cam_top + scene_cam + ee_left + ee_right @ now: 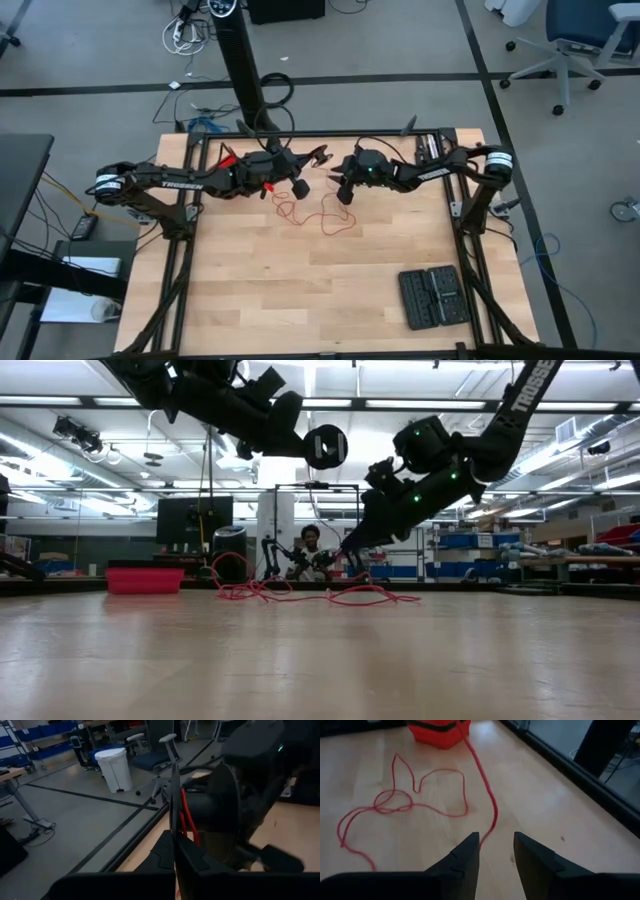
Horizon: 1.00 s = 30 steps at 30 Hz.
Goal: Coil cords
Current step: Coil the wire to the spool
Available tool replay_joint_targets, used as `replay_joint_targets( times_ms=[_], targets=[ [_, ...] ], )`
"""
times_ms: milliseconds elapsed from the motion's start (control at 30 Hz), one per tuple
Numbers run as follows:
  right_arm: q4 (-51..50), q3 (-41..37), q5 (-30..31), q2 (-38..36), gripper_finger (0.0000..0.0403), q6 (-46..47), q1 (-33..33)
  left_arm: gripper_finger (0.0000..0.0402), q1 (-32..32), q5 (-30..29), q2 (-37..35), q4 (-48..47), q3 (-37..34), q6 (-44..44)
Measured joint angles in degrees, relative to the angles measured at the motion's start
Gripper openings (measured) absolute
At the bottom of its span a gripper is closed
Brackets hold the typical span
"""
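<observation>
Right end effector (496, 851) hovers low over the bench (560, 795), fingers apart and empty, beside the red wire (440, 810). Left end effector (300, 188) clamps a black spool. Wire sprawls in loose loops; coiling remains largely undone.

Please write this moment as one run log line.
thin red wire: loose on table | left gripper: shut on black spool | right gripper: jaws open, over wire

I'm working in a robotics lab: beyond my right jaws, past the wooden worktop (300, 290), a person (311, 550) sits among blue storage bins (470, 542) under strip lights. Office chairs (575, 45) and loose cables (185, 35) dot the tape-marked floor (80, 60).
</observation>
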Motion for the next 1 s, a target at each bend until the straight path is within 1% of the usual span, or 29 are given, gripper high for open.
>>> replay_joint_targets(
  times_ms=[133, 333, 433, 500, 567, 633, 700, 833, 900, 1000],
  targets=[
    [4.3, 0.0, -1.3, 1.1, 0.0118, 0.1, 0.0, 0.0001, -0.1, 0.0, 0.0, 0.4, 0.0, -0.2],
    [5.6, 0.0, -0.9, 1.1, 0.0107, 0.5, 0.0, 0.0001, -0.1, 0.0, 0.0, 0.5, 0.0, -0.8],
    [6.7, 0.0, -0.6, 1.1, 0.0083, 1.1, 0.3, 0.0001, -0.1, 0.3, 0.0, 1.2, 0.0, -1.2],
    [6.8, 0.0, -0.7, 1.1, 0.0058, 1.0, 0.5, 0.0001, -0.1, 0.8, 0.0, 1.5, 0.0, -1.2],
    [7.4, 0.0, -1.0, 1.2, 0.0024, 0.8, 0.6, 0.0001, -0.1, 1.0, 0.1, 1.4, 0.0, -1.2],
    [7.4, 0.0, -0.9, 1.2, 0.0008, -0.4, 0.5, 0.0001, 0.0, 1.1, 0.1, 1.3, 0.0, -0.6],
    [7.7, 0.0, -0.5, 1.2, 0.0009, -1.0, 0.3, 0.0001, 0.5, 2.0, 0.1, 0.6, 0.0, 0.3],
    [7.6, 0.0, -0.5, 1.1, 0.0004, -1.4, -2.0, 0.0001, 1.9, 4.6, 0.1, 0.0, 0.0, 0.4],
    [7.2, 0.0, -0.6, 0.9, 0.0004, -0.6, -3.4, 0.0001, 2.8, 5.8, 0.1, -1.7, 0.0, 0.5],
    [6.3, 0.0, -0.8, -0.7, 0.0002, -1.1, -5.2, 0.0001, 4.6, 9.2, 0.1, -5.5, 0.0, 2.3]
  ],
)
